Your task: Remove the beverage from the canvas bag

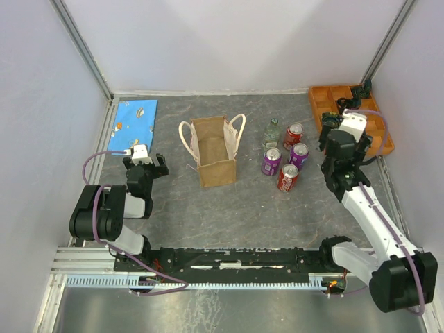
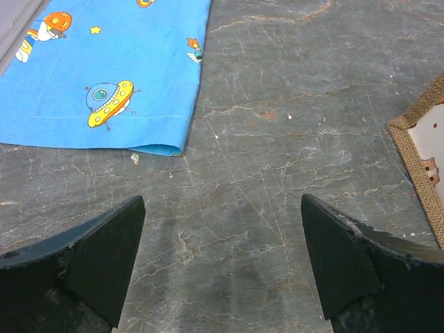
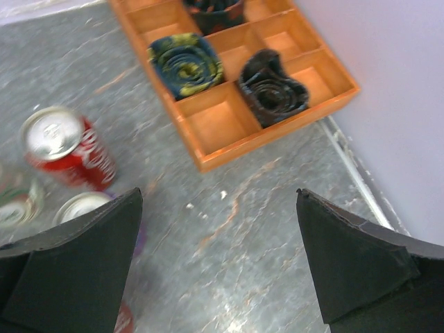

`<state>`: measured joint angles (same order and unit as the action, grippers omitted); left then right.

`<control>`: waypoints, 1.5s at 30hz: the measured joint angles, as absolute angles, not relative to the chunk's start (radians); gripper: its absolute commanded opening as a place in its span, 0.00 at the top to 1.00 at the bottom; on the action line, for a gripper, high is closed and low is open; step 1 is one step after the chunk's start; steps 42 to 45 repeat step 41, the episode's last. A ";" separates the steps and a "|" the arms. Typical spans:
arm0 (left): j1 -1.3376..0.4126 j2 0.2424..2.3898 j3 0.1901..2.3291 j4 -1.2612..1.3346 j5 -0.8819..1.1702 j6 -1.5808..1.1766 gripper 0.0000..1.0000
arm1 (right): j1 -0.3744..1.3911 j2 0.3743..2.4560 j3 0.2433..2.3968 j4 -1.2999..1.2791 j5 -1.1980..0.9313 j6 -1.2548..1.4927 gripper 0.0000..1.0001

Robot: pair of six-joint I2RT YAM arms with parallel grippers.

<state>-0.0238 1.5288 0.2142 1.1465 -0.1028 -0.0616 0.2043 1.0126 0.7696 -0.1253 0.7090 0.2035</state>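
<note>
The tan canvas bag point(image 1: 214, 154) stands upright mid-table, its cream handles hanging to either side and its pale lining showing. I see no beverage inside it from above. A corner of the bag shows at the right of the left wrist view point(image 2: 422, 149). To its right stand a green glass bottle point(image 1: 271, 133), two red cans point(image 1: 294, 132) point(image 1: 288, 177) and two purple cans point(image 1: 299, 154) point(image 1: 270, 161). My left gripper point(image 1: 143, 161) point(image 2: 222, 201) is open and empty, low over the table left of the bag. My right gripper point(image 1: 330, 129) point(image 3: 218, 193) is open and empty, between the cans and the orange tray.
An orange compartment tray point(image 1: 320, 104) point(image 3: 267, 141) with rolled dark items point(image 3: 272, 87) sits at the back right against the wall. A blue cartoon cloth point(image 1: 134, 121) point(image 2: 104, 76) lies at the back left. A red can point(image 3: 66, 146) stands left of the right fingers. White walls enclose the table.
</note>
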 measured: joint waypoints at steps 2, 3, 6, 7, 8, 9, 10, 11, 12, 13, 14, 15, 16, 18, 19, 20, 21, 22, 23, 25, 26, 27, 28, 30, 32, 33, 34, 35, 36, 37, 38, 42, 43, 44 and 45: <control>-0.024 1.529 0.214 1.147 -0.103 -0.062 0.01 | 0.127 1.013 0.723 -0.046 0.697 0.198 0.01; -0.024 1.529 0.214 1.147 -0.103 -0.062 0.01 | 0.087 1.014 0.696 -0.007 0.689 0.197 0.01; -0.024 1.529 0.214 1.147 -0.103 -0.062 0.01 | -0.014 1.016 0.611 0.101 0.662 0.199 0.01; -0.024 1.529 0.214 1.147 -0.103 -0.062 0.01 | -0.037 1.019 0.588 0.127 0.656 0.200 0.01; -0.024 1.529 0.214 1.147 -0.103 -0.062 0.01 | -0.056 1.026 0.569 0.149 0.651 0.201 0.01; -0.024 1.529 0.214 1.147 -0.103 -0.062 0.01 | -0.065 1.034 0.556 0.166 0.647 0.201 0.01; -0.024 1.529 0.214 1.147 -0.103 -0.062 0.01 | -0.069 1.047 0.549 0.179 0.643 0.200 0.01; -0.024 1.529 0.214 1.147 -0.103 -0.062 0.01 | -0.069 1.058 0.545 0.190 0.636 0.200 0.01; -0.024 1.529 0.214 1.147 -0.103 -0.062 0.01 | -0.069 1.070 0.540 0.209 0.632 0.201 0.01; -0.024 1.529 0.214 1.147 -0.103 -0.062 0.01 | -0.068 1.079 0.533 0.227 0.630 0.200 0.01; -0.024 1.529 0.214 1.147 -0.103 -0.062 0.01 | -0.067 1.087 0.517 0.251 0.628 0.200 0.01; -0.025 1.529 0.214 1.147 -0.103 -0.062 0.01 | -0.067 1.090 0.504 0.263 0.628 0.200 0.01; -0.025 1.529 0.214 1.147 -0.103 -0.062 0.01 | -0.067 1.090 0.481 0.283 0.629 0.201 0.01; -0.026 1.529 0.214 1.147 -0.104 -0.062 0.01 | -0.067 1.090 0.445 0.299 0.629 0.204 0.01; -0.026 1.529 0.214 1.147 -0.103 -0.062 0.01 | -0.067 1.090 0.432 0.299 0.629 0.204 0.01; -0.026 1.529 0.214 1.147 -0.103 -0.062 0.01 | -0.067 1.090 0.422 0.299 0.630 0.205 0.01; -0.026 1.529 0.214 1.147 -0.103 -0.062 0.01 | -0.067 1.090 0.418 0.299 0.631 0.206 0.01; -0.026 1.529 0.214 1.147 -0.103 -0.062 0.01 | -0.067 1.090 0.415 0.299 0.633 0.209 0.01; -0.026 1.529 0.214 1.147 -0.103 -0.062 0.01 | -0.067 1.090 0.415 0.299 0.635 0.212 0.01; -0.026 1.529 0.214 1.147 -0.103 -0.062 0.01 | -0.066 1.090 0.415 0.300 0.640 0.216 0.01; -0.026 1.529 0.214 1.147 -0.103 -0.062 0.01 | -0.065 1.090 0.415 0.300 0.641 0.220 0.01; -0.026 1.529 0.214 1.147 -0.103 -0.062 0.01 | -0.065 1.090 0.415 0.300 0.641 0.222 0.01; -0.027 1.529 0.214 1.147 -0.104 -0.062 0.01 | -0.065 1.090 0.415 0.299 0.643 0.224 0.01; -0.027 1.529 0.214 1.147 -0.103 -0.062 0.01 | -0.065 1.090 0.414 0.299 0.652 0.230 0.01; -0.028 1.529 0.214 1.147 -0.103 -0.062 0.01 | -0.062 1.089 0.414 0.299 0.657 0.235 0.01; -0.028 1.529 0.214 1.147 -0.104 -0.062 0.01 | -0.060 1.088 0.412 0.299 0.657 0.238 0.01; -0.028 1.529 0.214 1.147 -0.104 -0.062 0.01 | -0.060 1.087 0.410 0.299 0.659 0.239 0.01; -0.028 1.529 0.214 1.147 -0.104 -0.062 0.01 | -0.059 1.085 0.407 0.299 0.660 0.241 0.01; -0.028 1.529 0.214 1.147 -0.104 -0.062 0.01 | -0.058 1.085 0.405 0.299 0.660 0.242 0.01; -0.028 1.529 0.214 1.147 -0.104 -0.062 0.01 | -0.056 1.085 0.403 0.299 0.661 0.242 0.01; -0.028 1.529 0.214 1.147 -0.104 -0.062 0.01 | -0.054 1.085 0.402 0.299 0.663 0.242 0.01; -0.028 1.529 0.214 1.147 -0.104 -0.062 0.01 | -0.049 1.085 0.402 0.299 0.666 0.242 0.01; -0.028 1.529 0.214 1.147 -0.104 -0.062 0.01 | -0.049 1.085 0.402 0.299 0.666 0.242 0.01; -0.028 1.529 0.214 1.147 -0.104 -0.062 0.01 | -0.049 1.085 0.402 0.299 0.666 0.242 0.01; -0.028 1.529 0.214 1.147 -0.104 -0.062 0.01 | -0.049 1.085 0.402 0.299 0.666 0.242 0.01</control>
